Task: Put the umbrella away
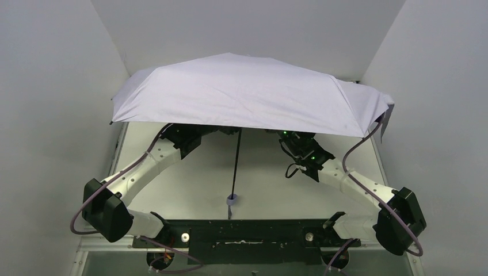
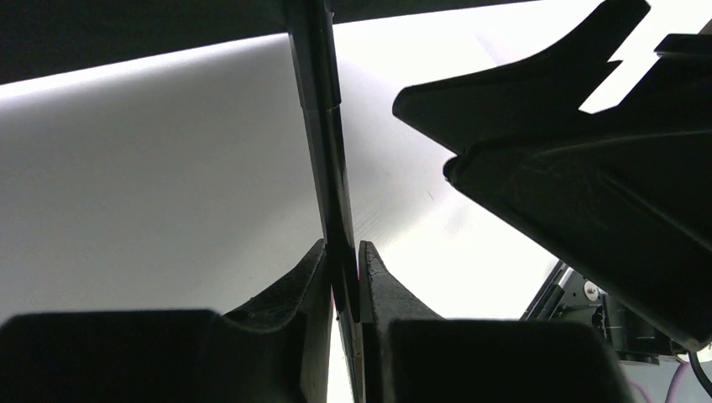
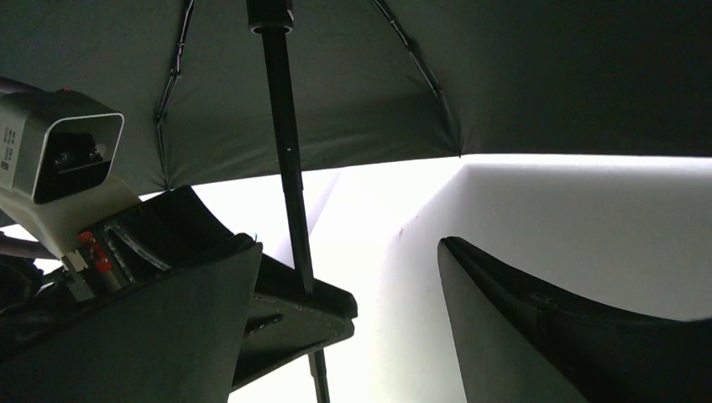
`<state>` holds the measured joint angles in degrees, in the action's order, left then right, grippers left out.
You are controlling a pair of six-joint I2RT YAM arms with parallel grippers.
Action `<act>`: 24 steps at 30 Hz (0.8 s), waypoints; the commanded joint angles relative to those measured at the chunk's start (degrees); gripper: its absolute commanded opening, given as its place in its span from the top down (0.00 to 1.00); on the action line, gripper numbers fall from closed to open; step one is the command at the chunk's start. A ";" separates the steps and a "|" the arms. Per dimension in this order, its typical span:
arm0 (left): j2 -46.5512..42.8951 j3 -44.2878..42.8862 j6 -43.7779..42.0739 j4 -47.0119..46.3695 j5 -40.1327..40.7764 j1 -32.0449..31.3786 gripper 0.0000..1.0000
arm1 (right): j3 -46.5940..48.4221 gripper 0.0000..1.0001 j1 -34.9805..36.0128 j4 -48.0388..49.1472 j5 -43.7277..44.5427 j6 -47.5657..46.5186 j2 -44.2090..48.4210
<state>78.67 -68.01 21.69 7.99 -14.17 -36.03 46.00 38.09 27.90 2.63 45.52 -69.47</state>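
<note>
Lavender cloth, matte and lightly creased, formed the outer skin of the umbrella (image 1: pixel 247 92), which stood fully open as a broad, shallow dome over the 12 o'clock half of the surface (image 1: pixel 190 184). Its underside was dull black lining crossed by thin jointed ribs (image 3: pixel 416 63). A slim black shaft (image 1: pixel 236 167) ran from under the dome's centre toward 6 o'clock. It ended in a small rounded lavender knob handle (image 1: pixel 231 201), just short of the black mounting bar (image 1: pixel 247 233) that carried the arms. The canopy's rim spread almost from the smooth pale walls (image 1: pixel 52 86) at 9 o'clock to those at 3 o'clock, and its back edge lay close to the 12 o'clock wall, so little open room showed around it. The left arm (image 1: pixel 144 169) and right arm (image 1: pixel 351 181) both reached in beneath the dome, one on each side of the shaft. The left claw (image 2: pixel 342 264) had its two ridged black fingers pinched together on the shaft, which ran straight up between them. The right claw (image 3: pixel 348 248) held its curved fingers wide apart and gripped nothing. The shaft crossed that gap toward its 9 o'clock side, though its depth there could not be judged. A pale cable (image 1: pixel 357 149) on the right arm looped up near the rim at 3 o'clock.
</note>
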 commanded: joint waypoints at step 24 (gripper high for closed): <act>-2.64 0.01 -5.05 -2.78 -1.98 1.34 1.00 | 24.84 0.27 -1.93 -1.05 -1.41 -0.13 -15.06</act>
<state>78.56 -67.42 21.71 8.38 -13.02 -34.83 64.93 37.21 27.24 2.74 46.13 -83.24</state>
